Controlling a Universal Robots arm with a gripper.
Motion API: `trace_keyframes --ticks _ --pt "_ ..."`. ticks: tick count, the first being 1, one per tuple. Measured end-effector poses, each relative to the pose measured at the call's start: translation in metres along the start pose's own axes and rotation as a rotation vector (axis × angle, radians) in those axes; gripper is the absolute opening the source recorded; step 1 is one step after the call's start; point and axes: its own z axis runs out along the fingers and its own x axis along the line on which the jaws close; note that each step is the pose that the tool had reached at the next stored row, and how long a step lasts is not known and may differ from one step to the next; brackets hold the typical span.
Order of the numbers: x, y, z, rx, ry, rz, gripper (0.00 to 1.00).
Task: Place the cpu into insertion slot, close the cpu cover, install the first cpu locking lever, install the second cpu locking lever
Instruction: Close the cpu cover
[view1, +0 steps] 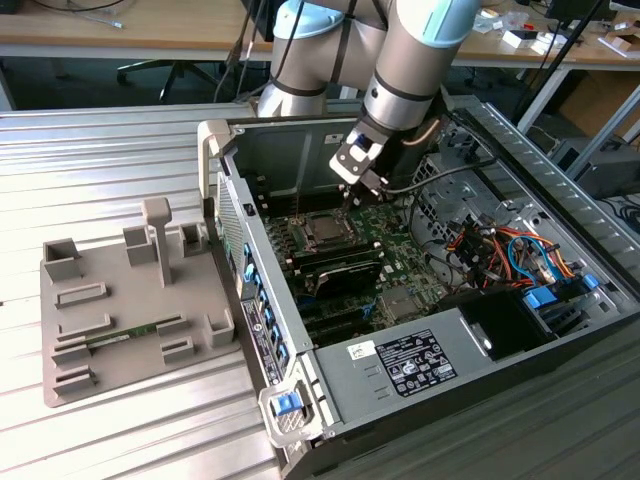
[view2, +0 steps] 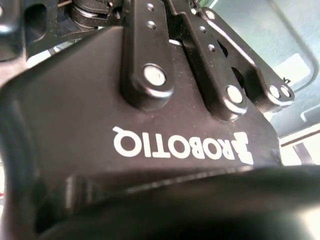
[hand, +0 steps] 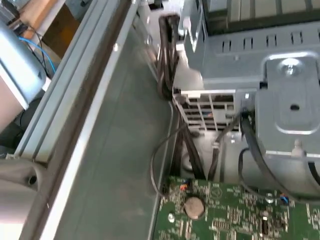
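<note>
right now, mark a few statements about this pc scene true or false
The gripper is inside the open computer case. True.
The gripper hangs over the grey tray. False: it is near the insertion slot.
The grey tray lies outside the case, at the exterior view's left. True.
The case is shut. False: it lies open on top.
A coin battery sits on the green board in the first wrist view. True.

From here I see the insertion slot (view1: 323, 231) lying flat on the green circuit board (view1: 400, 262) inside the open case. It is a small square socket, with a silver metal rim around a dark centre. I cannot tell whether the cpu sits in it.
</note>
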Motion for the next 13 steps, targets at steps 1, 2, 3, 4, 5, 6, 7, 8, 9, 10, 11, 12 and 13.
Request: trace_keyframes --ticks 1,2,3,4,5,6,7,8,9,10,11,12,13 --pt "-0.0010 -0.0023 0.0027 0.0004 0.0065 -0.014 0.11" --pt "-0.0016 -0.0039 0.0050 0.0007 0.0094 -0.023 0.11" --pt "-0.0021 -0.0057 0.0077 0.0012 0.0117 -0.033 0.11" --pt "-0.0020 -0.0099 0.0106 0.0015 0.0131 -0.039 0.11" --pt "-0.0016 -0.0169 0.0121 0.0015 0.0132 -0.039 0.11" --pt "-0.0014 -0.0210 0.0127 0.0015 0.0133 -0.039 0.11" --pt "-0.0011 -0.0257 0.0133 0.0015 0.0133 -0.039 0.11" --pt "-0.0009 -0.0323 0.0147 0.0013 0.0134 -0.039 0.11" --pt "-0.0009 -0.0371 0.0166 0.0014 0.0134 -0.039 0.11" --pt "-0.0010 -0.0394 0.0186 0.0015 0.0133 -0.039 0.11" --pt "-0.0010 -0.0408 0.0204 0.0014 0.0134 -0.039 0.11" --pt "-0.0011 -0.0431 0.0236 0.0014 0.0134 -0.039 0.11" --pt "-0.0011 -0.0440 0.0252 0.0014 0.0134 -0.039 0.11"
